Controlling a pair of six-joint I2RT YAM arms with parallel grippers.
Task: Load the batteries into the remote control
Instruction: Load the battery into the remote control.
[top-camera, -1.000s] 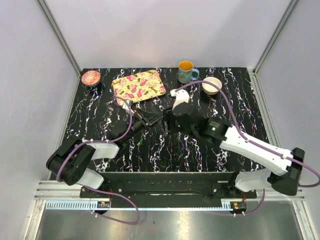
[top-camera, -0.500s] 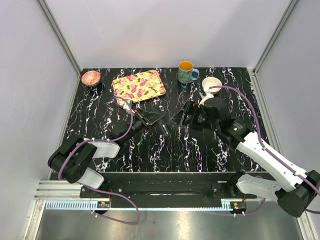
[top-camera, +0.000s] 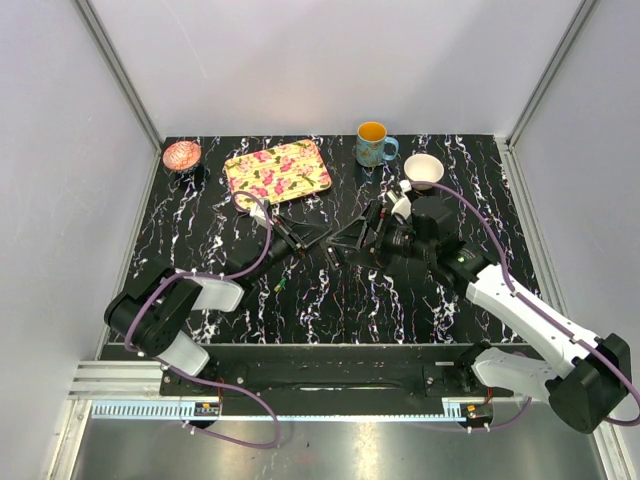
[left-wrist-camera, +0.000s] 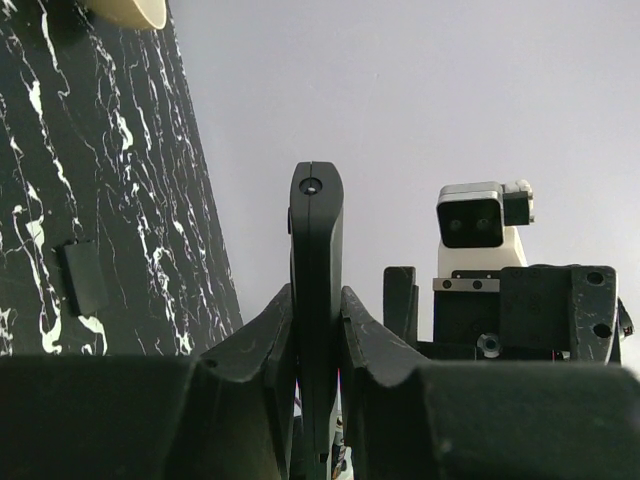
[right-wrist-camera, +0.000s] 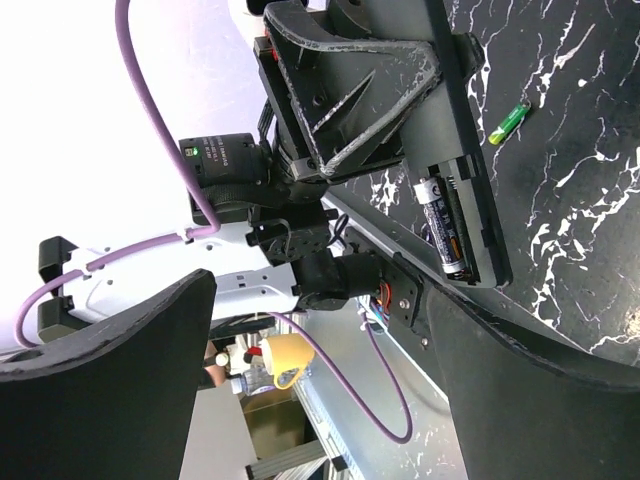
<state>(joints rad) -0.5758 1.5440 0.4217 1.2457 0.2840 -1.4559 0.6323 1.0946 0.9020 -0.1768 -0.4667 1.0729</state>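
Note:
My left gripper (left-wrist-camera: 316, 302) is shut on the remote control (left-wrist-camera: 316, 225), a slim black bar seen edge-on between its jaws. In the top view the remote control (top-camera: 325, 243) is held over the middle of the table by the left gripper (top-camera: 300, 238). The right wrist view shows the remote control (right-wrist-camera: 455, 150) with its compartment uncovered and one dark battery (right-wrist-camera: 445, 228) lying inside. A green-yellow battery (right-wrist-camera: 510, 122) lies loose on the table (top-camera: 281, 285). My right gripper (right-wrist-camera: 320, 400) stands wide open with nothing in it, just right of the remote (top-camera: 347, 235).
A floral tray (top-camera: 278, 170), a blue mug (top-camera: 373, 143), a white bowl (top-camera: 423, 170) and a pink bowl (top-camera: 182, 155) stand along the back of the black marbled table. A small flat black piece (left-wrist-camera: 83, 277) lies on the table.
My right gripper has opened wide and is still just beside the remote. The left gripper has kept its hold and barely shifted.

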